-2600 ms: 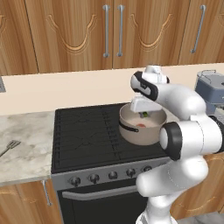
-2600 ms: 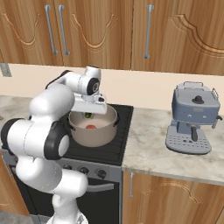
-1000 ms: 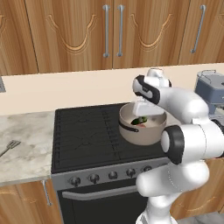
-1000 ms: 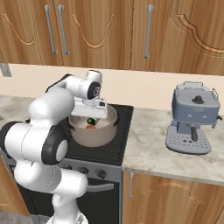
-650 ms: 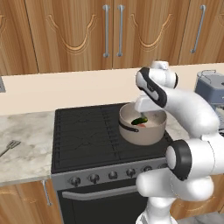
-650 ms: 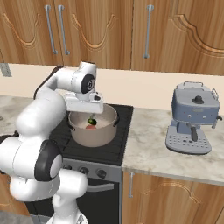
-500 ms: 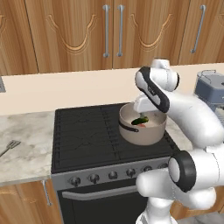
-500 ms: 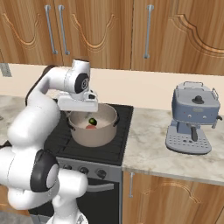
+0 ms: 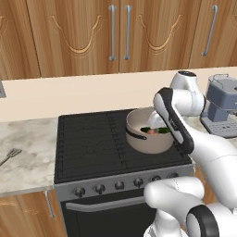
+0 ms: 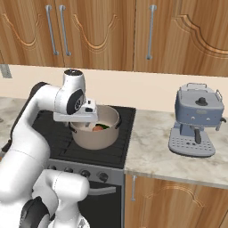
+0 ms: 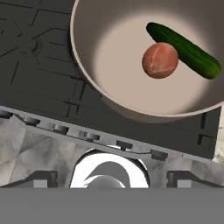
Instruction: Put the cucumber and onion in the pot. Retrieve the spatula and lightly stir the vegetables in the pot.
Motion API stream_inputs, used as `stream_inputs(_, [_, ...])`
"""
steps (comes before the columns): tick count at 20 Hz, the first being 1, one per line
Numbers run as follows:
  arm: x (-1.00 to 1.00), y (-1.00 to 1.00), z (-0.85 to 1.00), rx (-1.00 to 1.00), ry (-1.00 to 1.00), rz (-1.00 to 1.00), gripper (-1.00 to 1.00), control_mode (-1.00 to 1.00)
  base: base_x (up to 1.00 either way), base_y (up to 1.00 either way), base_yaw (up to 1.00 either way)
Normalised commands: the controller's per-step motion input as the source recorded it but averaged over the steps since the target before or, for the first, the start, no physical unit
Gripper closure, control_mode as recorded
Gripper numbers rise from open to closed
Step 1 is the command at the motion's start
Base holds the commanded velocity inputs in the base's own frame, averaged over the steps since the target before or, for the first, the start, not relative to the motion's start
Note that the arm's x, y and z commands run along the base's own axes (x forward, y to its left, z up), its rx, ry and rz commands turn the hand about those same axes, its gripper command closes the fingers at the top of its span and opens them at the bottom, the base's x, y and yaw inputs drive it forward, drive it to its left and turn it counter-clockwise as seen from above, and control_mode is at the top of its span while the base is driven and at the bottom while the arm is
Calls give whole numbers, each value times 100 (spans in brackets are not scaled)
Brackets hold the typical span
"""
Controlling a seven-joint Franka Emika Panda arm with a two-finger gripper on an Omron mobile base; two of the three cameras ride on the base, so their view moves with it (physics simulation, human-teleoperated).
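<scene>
On the stove's right-hand burners stands the pot (image 9: pixel 149 136), and both vegetables already lie on its pale floor: the cucumber (image 11: pixel 183 44), slim, dark green and round-ended, rests at a slant, with the onion (image 11: pixel 160 60), a small reddish-orange ball with faint pale streaks, touching its side. That puts the first half of the job behind us, by my reckoning, and the step in hand is fetching the spatula (image 9: pixel 11 154). It lies flat on the marble worktop (image 9: pixel 28 162) to the left of the stove, close to that worktop's left end, its silvery slotted head toward the stove and its thin handle running off toward the front left, well apart from the pot. The pincer (image 10: pixel 76 116) hangs above the pot's front rim, empty; in the hand view only the two dark tips show low at either side, set wide apart with nothing between them, so I take it to be standing apart. The next move calls for a long swing leftward across the whole stove, or a drive of the base, then a low, flat approach to pinch that thin handle, which sits flush on the stone and may be awkward to get under.
</scene>
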Motion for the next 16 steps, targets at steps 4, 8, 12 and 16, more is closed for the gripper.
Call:
stream_inputs(4, [0,27,28,-6,4,-8,-100,-100,0,0,0])
stream_inputs(8, [0,5,0,0,0,0,-100,-100,0,0,0])
stream_inputs(12, [0,0,0,0,0,0,-100,-100,0,0,0])
stream_inputs(16, [0,0,0,0,0,0,-100,-100,0,0,0])
